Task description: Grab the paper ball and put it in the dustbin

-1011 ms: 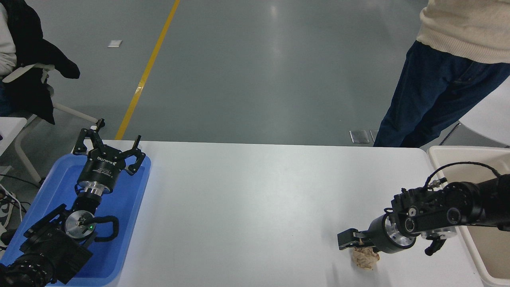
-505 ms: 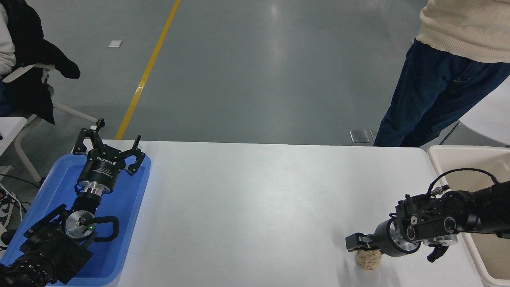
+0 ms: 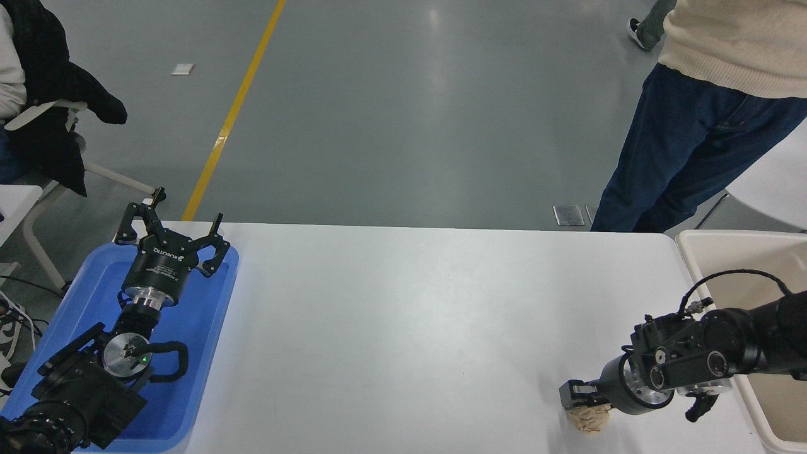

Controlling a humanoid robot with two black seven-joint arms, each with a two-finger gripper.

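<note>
The tan crumpled paper ball point(image 3: 590, 419) is near the table's front right, just under the tip of my right gripper point(image 3: 577, 398). The gripper's fingers are closed on the ball's top, and the ball looks squeezed small. The right arm comes in low from the right edge. The cream-beige dustbin point(image 3: 692, 247) stands off the table's right end, partly hidden behind the right arm. My left gripper point(image 3: 171, 228) is parked over the blue tray at the lower left, with its fingers spread and empty.
The blue tray point(image 3: 208, 315) lies at the table's left end under the left arm. A person in a cream sweater and dark jeans point(image 3: 687, 139) stands at the far right corner. A chair with a black jacket point(image 3: 44, 94) is at the far left.
My right gripper has moved to the right and toward the front edge, and the paper ball has gone with it. The ball looks smaller and more squeezed. The left arm has not moved.
</note>
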